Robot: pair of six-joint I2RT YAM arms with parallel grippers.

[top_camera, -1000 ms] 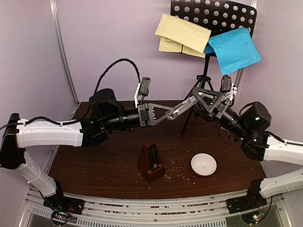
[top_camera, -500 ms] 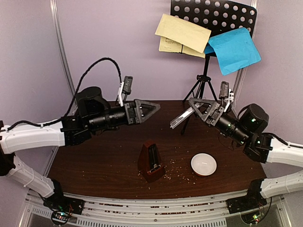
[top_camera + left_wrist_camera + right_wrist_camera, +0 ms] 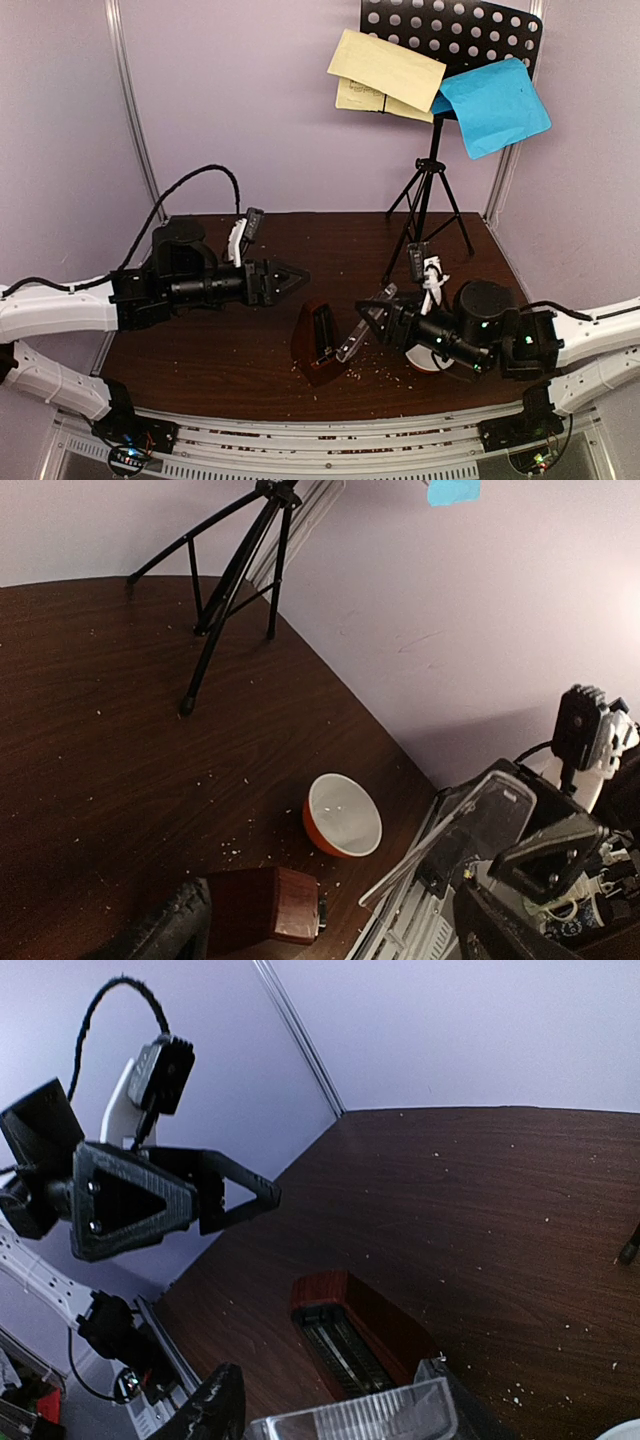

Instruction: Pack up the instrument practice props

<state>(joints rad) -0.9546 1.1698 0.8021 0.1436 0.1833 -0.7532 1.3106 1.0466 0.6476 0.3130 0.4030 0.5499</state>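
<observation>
The brown metronome (image 3: 320,345) stands at the table's front middle with its open face showing (image 3: 355,1335). My right gripper (image 3: 370,322) is shut on the clear cover (image 3: 356,338), holding it tilted just right of the metronome and close above it (image 3: 350,1422). My left gripper (image 3: 292,274) hovers open and empty, left of and above the metronome (image 3: 265,905). The black music stand (image 3: 450,30) rises at the back right, carrying pale yellow sheets (image 3: 385,70) and a blue sheet (image 3: 495,105).
A small bowl (image 3: 343,815), white inside and orange outside, sits right of the metronome, mostly hidden under my right arm in the top view. Pale crumbs (image 3: 380,372) lie around it. The stand's tripod legs (image 3: 430,200) spread over the back right of the table.
My left gripper opened, let go of the clear cover and pulled back to the left. The right arm swung down and forward, carrying the cover from mid-air to beside the metronome.
</observation>
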